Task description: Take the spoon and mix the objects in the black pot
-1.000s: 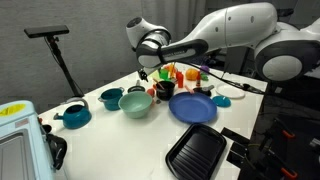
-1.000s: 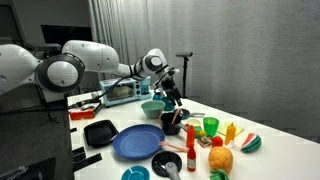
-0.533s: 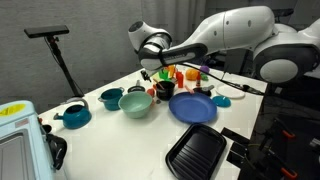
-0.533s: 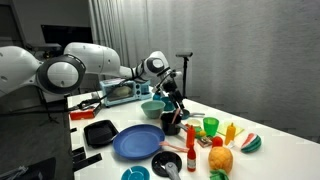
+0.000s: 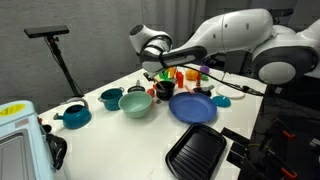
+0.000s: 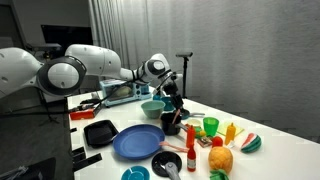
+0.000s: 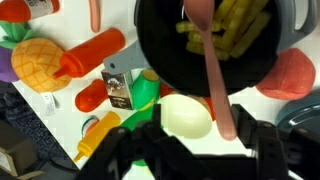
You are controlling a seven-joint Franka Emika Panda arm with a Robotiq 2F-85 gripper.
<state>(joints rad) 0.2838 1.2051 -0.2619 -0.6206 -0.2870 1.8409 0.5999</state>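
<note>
The black pot [image 7: 160, 50] fills the top of the wrist view and holds yellow-green strips. A pink spoon [image 7: 210, 60] lies with its bowl in the pot, its handle reaching over the rim toward my gripper [image 7: 202, 132]. The fingers are apart. The handle's end sits between them, close to one finger, with a gap to the other. In both exterior views my gripper [image 5: 163, 72] [image 6: 172, 100] hangs just above the pot [image 5: 163, 88] [image 6: 171, 122]. The spoon is small but can be made out there.
Next to the pot are a green bowl [image 5: 135, 103], a blue plate [image 5: 193, 108], a black ridged tray [image 5: 197, 150] and teal pots [image 5: 110, 98]. Toy food crowds the pot: a pineapple [image 7: 35, 65], a red bottle [image 7: 95, 52], a white egg shape [image 7: 185, 115]. A toaster oven [image 5: 20, 140] stands at the table's end.
The arm has shifted slightly over the pot. The pot and the other objects have not moved.
</note>
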